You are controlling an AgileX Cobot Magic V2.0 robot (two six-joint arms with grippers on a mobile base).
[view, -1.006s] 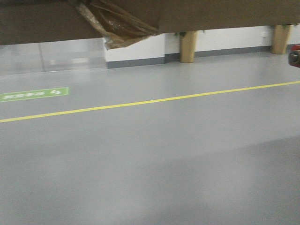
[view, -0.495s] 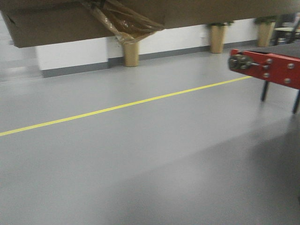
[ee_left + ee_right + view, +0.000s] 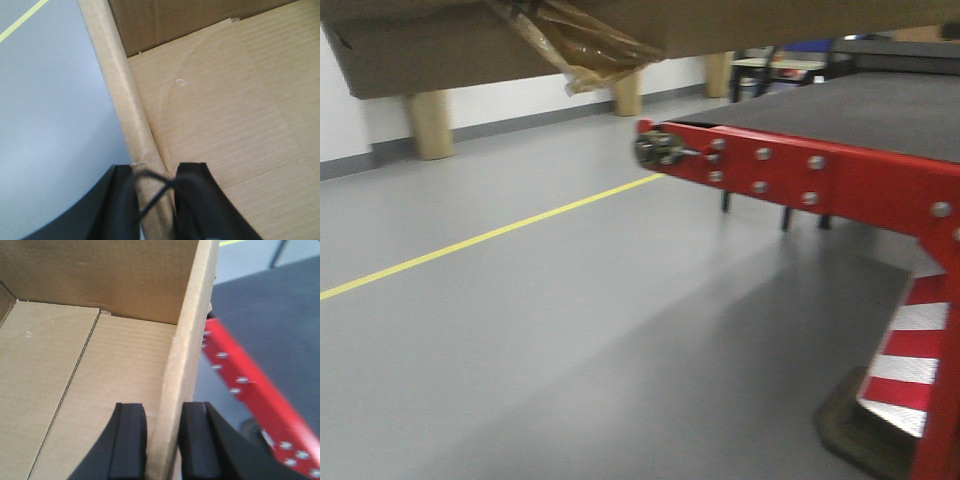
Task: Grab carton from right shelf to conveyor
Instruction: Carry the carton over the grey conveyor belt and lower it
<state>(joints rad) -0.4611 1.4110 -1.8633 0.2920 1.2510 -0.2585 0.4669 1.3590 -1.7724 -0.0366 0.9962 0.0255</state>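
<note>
My left gripper (image 3: 156, 202) is clenched on the left side wall of the large, open, brown corrugated cardboard carton (image 3: 225, 125) - one black finger (image 3: 117, 210) outside the wall, the other inside. The wall's top edge runs straight away from between them. Beyond my outer finger lies the pale grey floor (image 3: 55, 115), with a thin yellow line (image 3: 22, 20) at its far corner.

My right gripper (image 3: 162, 440) grasps the opposite wall the same way, the cardboard pinched between two black pads (image 3: 129, 440). The box's bare inner bottom lies on the inward side of these jaws. On their outward side, lower down, is the conveyor (image 3: 280, 315) - a wide dark grey belt edged by a bright red bolted border strip (image 3: 240, 375).

The carton hangs in the air between my two grips. In the front view its underside fills the top edge, and a crumpled tuft of glossy amber packing tape (image 3: 585, 50) dangles from it. The conveyor's end stands lower, to the right, and the carton is not resting on the belt.
</note>
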